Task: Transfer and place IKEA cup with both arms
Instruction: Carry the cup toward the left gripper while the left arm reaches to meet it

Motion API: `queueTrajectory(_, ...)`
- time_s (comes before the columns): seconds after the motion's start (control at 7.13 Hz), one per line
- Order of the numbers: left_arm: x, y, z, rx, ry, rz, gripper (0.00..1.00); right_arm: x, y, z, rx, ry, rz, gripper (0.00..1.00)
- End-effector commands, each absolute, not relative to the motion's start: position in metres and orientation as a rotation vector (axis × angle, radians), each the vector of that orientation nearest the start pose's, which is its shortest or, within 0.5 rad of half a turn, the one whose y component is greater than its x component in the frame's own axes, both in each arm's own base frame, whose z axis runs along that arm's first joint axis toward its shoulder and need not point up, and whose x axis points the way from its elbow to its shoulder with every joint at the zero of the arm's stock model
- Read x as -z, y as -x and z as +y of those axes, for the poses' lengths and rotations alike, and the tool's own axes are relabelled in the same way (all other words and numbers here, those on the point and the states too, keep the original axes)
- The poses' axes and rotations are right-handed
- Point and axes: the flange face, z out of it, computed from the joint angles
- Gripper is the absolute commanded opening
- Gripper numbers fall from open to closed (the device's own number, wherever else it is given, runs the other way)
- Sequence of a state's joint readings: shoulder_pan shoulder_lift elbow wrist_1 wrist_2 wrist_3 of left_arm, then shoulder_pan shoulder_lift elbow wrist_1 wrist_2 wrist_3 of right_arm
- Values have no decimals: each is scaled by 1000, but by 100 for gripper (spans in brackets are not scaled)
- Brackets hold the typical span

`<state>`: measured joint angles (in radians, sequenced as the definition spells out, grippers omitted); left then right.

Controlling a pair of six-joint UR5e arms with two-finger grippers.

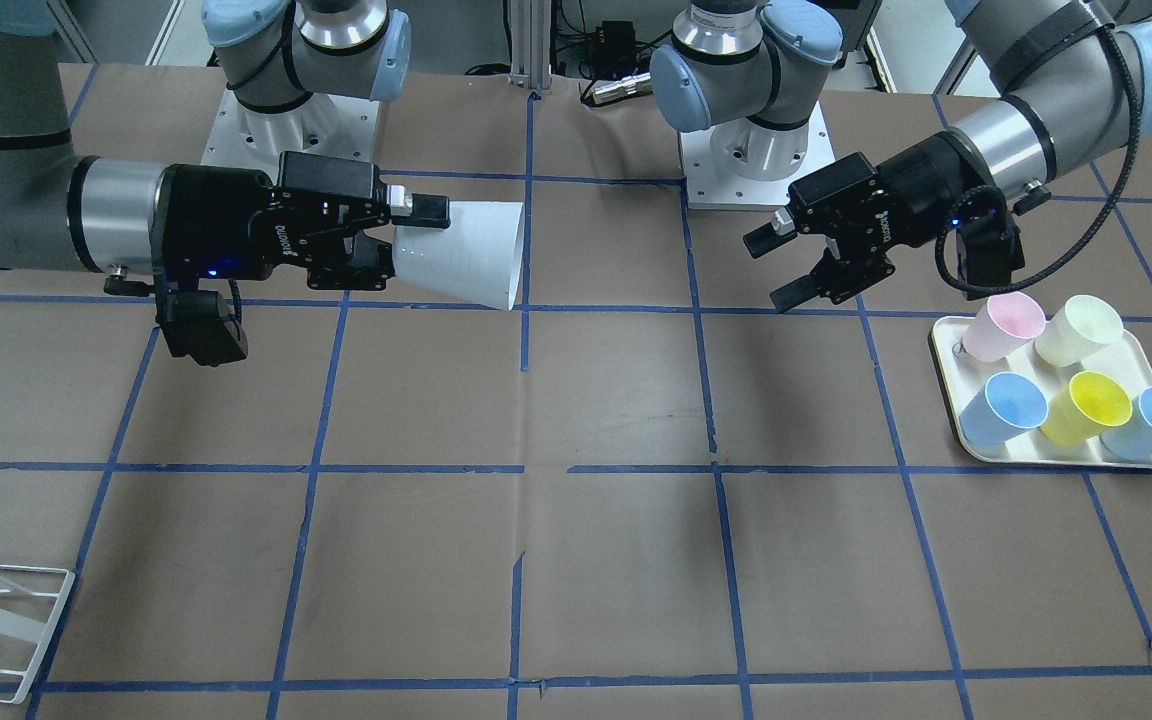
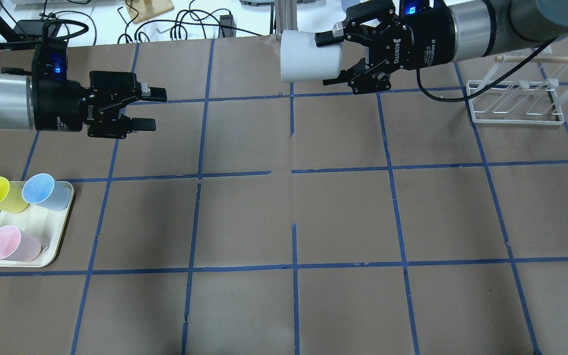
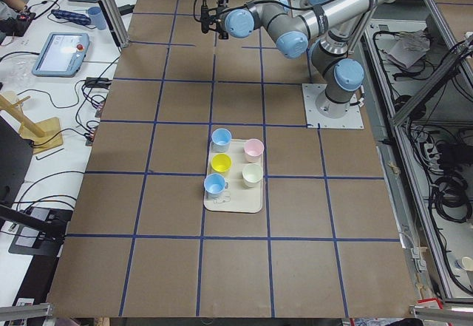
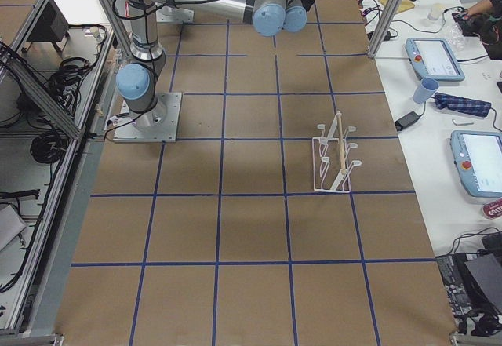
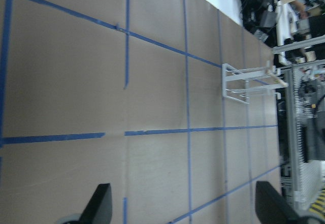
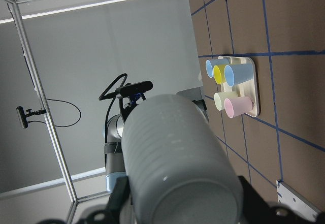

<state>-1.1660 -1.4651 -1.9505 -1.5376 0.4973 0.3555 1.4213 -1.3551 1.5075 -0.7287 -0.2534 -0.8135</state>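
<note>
Here, toward the counter's left end, a cream tray (image 2: pixel 65 222) is carrying five coloured cups (image 2: pixel 42 190), well apart from the arms. Beyond it the left hand (image 2: pixel 159 108) is hovering empty, its jaws standing wide and pointing toward the middle. Facing it across a gap, the IKEA cup (image 2: pixel 308 61) is lying on its side in the air, mouth turned to the left hand. It is probably hanging about midway between the counter's two ends, though how far it sits from the robot's edge is hard to judge. The right hand (image 2: pixel 324 59) is clamping the cup's narrow base end from outside. Toward the right end a white wire rack (image 2: pixel 511 106) is standing. The cup is looking light, thin-walled, smooth and tapered, so it is likely going to flex and slip. The left hand is best taking the free wall near the mouth, gently.
</note>
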Motion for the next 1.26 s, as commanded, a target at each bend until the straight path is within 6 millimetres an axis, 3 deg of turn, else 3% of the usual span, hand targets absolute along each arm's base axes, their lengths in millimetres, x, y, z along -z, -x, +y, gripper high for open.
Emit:
queueTrajectory(0.0, -409, 70, -470, -121, -281, -1888, 100, -401, -159, -534, -240, -147, 1689, 20)
queueTrajectory(0.14, -412, 93, -466, -54, -307, -1842, 100, -392, -174, -528, -274, -135, 1687, 19)
queueTrajectory(0.56, -415, 104, -473, -9, -328, -1829, 100, -387, -182, -525, -296, -165, 1669, 19)
queueTrajectory(0.84, -442, 127, -479, 15, -301, -1828, 100, -387, -191, -521, -322, -162, 1668, 19)
queueTrajectory(1.12, -439, 138, -485, 1, -248, -1838, 100, -387, -201, -518, -337, -153, 1669, 19)
